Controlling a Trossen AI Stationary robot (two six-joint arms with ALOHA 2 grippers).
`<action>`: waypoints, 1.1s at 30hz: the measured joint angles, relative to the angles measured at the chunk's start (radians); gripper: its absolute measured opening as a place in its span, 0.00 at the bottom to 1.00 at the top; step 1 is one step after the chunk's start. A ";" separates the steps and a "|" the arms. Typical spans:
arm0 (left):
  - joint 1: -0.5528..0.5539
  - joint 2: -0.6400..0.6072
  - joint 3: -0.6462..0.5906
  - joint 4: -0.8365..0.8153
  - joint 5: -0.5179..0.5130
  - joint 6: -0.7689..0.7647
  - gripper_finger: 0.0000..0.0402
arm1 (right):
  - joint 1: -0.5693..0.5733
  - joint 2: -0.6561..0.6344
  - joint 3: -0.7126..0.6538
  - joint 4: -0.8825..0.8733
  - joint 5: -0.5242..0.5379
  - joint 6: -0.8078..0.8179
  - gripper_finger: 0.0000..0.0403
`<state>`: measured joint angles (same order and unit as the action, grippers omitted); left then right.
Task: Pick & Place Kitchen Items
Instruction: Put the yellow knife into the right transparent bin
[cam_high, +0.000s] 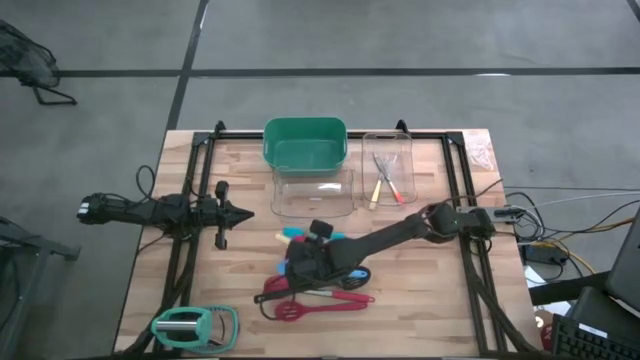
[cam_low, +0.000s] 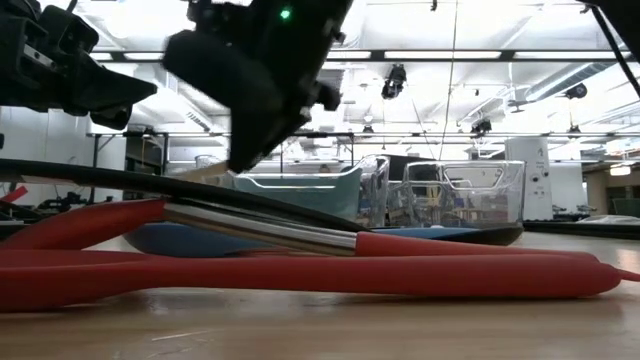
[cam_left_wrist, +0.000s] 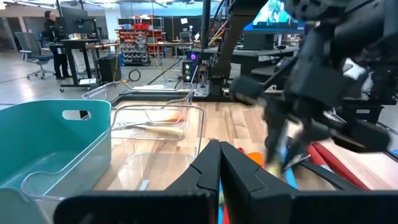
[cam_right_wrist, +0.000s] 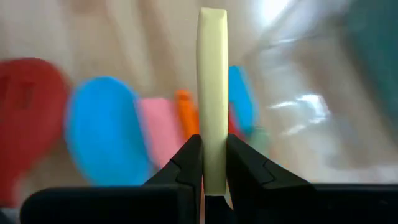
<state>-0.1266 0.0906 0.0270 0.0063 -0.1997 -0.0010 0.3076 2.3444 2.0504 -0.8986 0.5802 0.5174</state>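
Several slim utensils lie in a pile on the table's near middle: red ones (cam_high: 315, 297), blue (cam_high: 355, 275), pink and orange (cam_right_wrist: 163, 127). My right gripper (cam_high: 303, 262) stands over the pile, shut on a pale yellow utensil (cam_right_wrist: 212, 87). My left gripper (cam_high: 243, 212) waits shut and empty at the table's left; it also shows in the left wrist view (cam_left_wrist: 219, 163). Two more utensils lie in the clear bin (cam_high: 388, 182) at the far right. My right gripper pinches the pale yellow utensil's flat strip (cam_right_wrist: 213, 158) between its two fingers (cam_right_wrist: 186, 163), the thin edge facing the camera. The strip sticks out to one side at the fingertips, across the fingers. It sits above the pile; which end is held, I cannot tell.
A green bin (cam_high: 304, 142) stands at the far middle, with a clear bin (cam_high: 312, 192) just in front of it. A mint-green and grey gadget (cam_high: 193, 326) lies at the near left corner. Bare wood shows at the near right.
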 joint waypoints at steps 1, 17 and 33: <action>0.000 0.000 0.000 0.000 0.000 0.000 0.02 | 0.002 0.000 0.019 -0.048 0.023 0.006 0.11; 0.000 0.000 0.000 0.000 0.000 0.000 0.02 | 0.030 -0.002 0.228 -0.540 0.173 0.203 0.13; 0.000 0.002 0.000 0.000 0.000 0.000 0.02 | 0.002 -0.120 0.222 -0.672 0.268 0.290 0.12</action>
<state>-0.1268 0.0921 0.0269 0.0063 -0.1997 -0.0010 0.3092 2.2242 2.2729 -1.5708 0.8483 0.8077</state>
